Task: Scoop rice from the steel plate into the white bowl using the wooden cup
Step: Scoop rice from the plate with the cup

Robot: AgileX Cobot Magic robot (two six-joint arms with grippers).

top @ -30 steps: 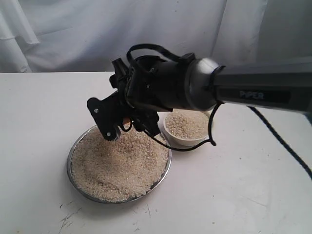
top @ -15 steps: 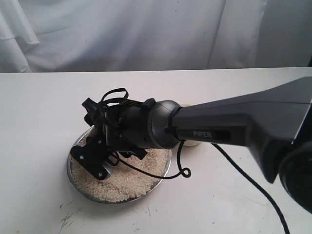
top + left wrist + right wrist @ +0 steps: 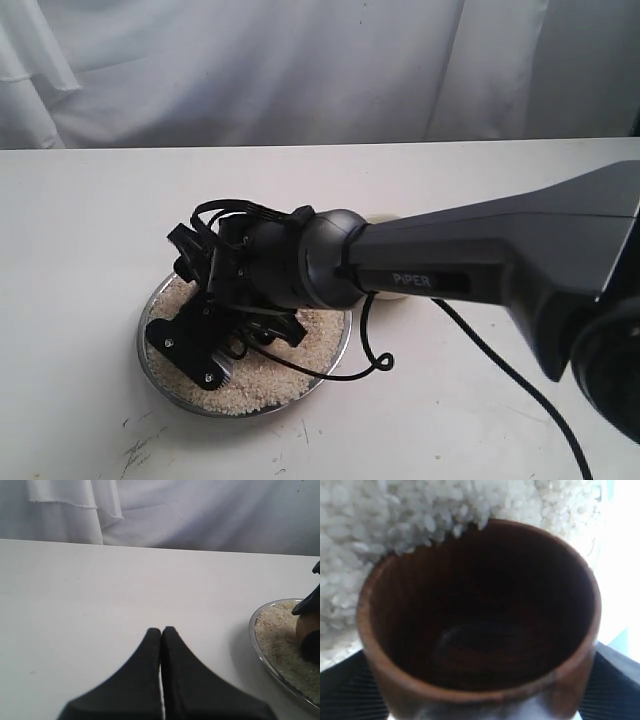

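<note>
In the right wrist view the wooden cup [image 3: 480, 625] fills the picture, with my right gripper [image 3: 480, 702] shut on it. Its dark inside is empty and its far rim presses into the rice [image 3: 395, 525]. From outside, the right gripper [image 3: 200, 355] is low over the near left of the steel plate [image 3: 146, 345], which is full of rice [image 3: 275, 375], and it hides the cup. The arm covers the white bowl [image 3: 393, 294] except for slivers. My left gripper [image 3: 161, 630] is shut on nothing above the bare table left of the plate [image 3: 260, 650]. There the cup [image 3: 306, 630] shows as a brown patch.
The right arm's long dark link [image 3: 500, 260] crosses the right half of the table, with a black cable [image 3: 500, 375] trailing below it. A white curtain [image 3: 300, 70] hangs behind the table.
The right arm swung from beside the bowl leftward and down over the plate. In the last half second it tipped lower into the rice. The bowl is now covered by the arm.
</note>
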